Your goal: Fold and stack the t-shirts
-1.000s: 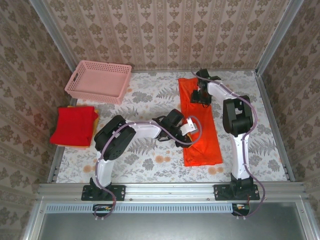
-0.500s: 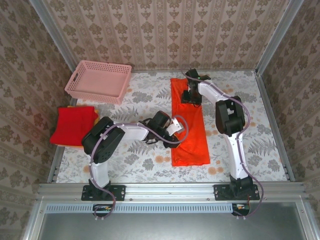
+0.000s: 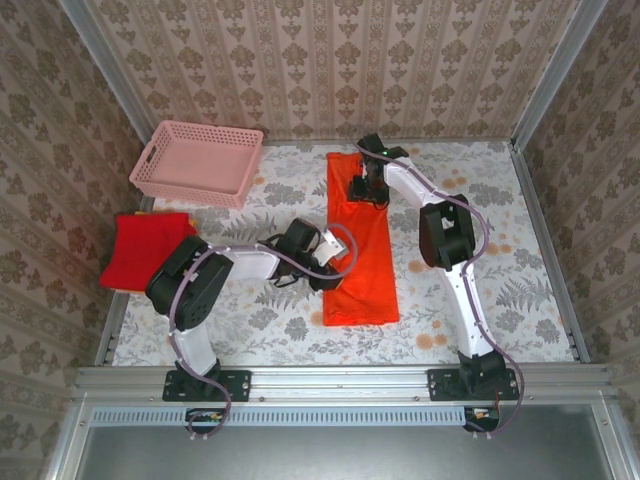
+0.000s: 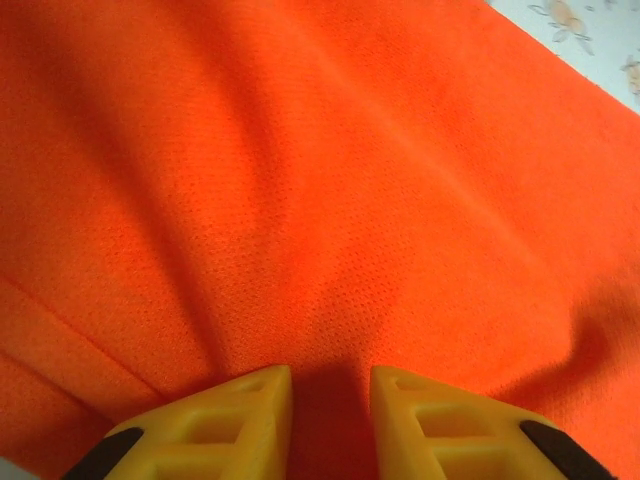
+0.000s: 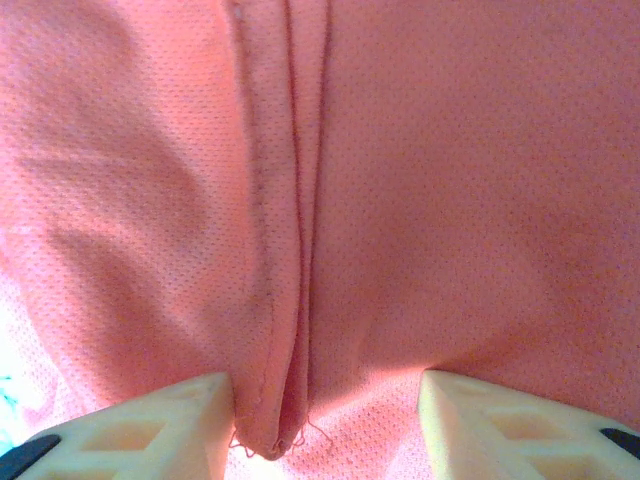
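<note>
— Where's the orange t-shirt (image 3: pixel 365 250)?
— Mid-bench (image 3: pixel 520 260), its long axis running top to bottom. The left tool (image 3: pixel 335 247), narrow, pinches its left edge. The right tool (image 3: pixel 362 188) straddles the upper end, half spread; I can't tell whether it grips.
— And the red t-shirt (image 3: pixel 145 250)?
— Far left, nearer the left arm.

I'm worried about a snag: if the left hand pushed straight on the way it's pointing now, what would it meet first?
The orange t-shirt: the left hand is right at the cloth, which wrinkles out from it. Beyond that, probably the table under the shirt, though depth is hard to judge.
</note>
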Robot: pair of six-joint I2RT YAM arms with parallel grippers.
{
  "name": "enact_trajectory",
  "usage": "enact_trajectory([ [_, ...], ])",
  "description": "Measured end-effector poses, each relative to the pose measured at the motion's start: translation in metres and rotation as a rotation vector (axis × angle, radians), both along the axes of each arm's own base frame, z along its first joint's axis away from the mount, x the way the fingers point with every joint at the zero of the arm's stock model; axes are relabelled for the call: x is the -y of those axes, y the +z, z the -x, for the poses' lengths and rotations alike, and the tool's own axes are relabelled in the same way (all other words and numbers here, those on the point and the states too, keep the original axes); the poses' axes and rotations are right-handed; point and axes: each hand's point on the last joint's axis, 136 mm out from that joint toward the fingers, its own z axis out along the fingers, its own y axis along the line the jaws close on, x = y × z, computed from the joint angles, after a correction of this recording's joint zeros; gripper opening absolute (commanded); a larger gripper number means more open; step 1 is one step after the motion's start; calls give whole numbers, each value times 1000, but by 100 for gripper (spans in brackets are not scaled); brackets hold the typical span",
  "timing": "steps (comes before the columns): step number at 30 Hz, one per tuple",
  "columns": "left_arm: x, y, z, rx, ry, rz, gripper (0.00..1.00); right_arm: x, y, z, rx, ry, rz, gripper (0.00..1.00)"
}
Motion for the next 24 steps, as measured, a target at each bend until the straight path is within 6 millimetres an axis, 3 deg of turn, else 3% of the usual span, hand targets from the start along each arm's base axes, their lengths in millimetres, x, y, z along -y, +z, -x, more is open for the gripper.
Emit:
enact_trajectory([
  [4, -12, 1, -16, -4, 43, -14, 28, -5, 1, -14, 20, -12, -15, 52],
  [8, -10, 2, -25, -8, 46, -30, 28, -7, 2, -31, 43, -35, -41, 52],
  [15, -2, 1, -42, -3, 51, -26, 28, -2, 5, -48, 67, -73, -111, 65],
  [18, -3, 2, -47, -2, 61, -24, 30, -1, 7, -50, 76, -58, -118, 76],
  [24, -6, 7, -50, -7, 80, -18, 51, -2, 15, -39, 104, 37, -113, 93],
])
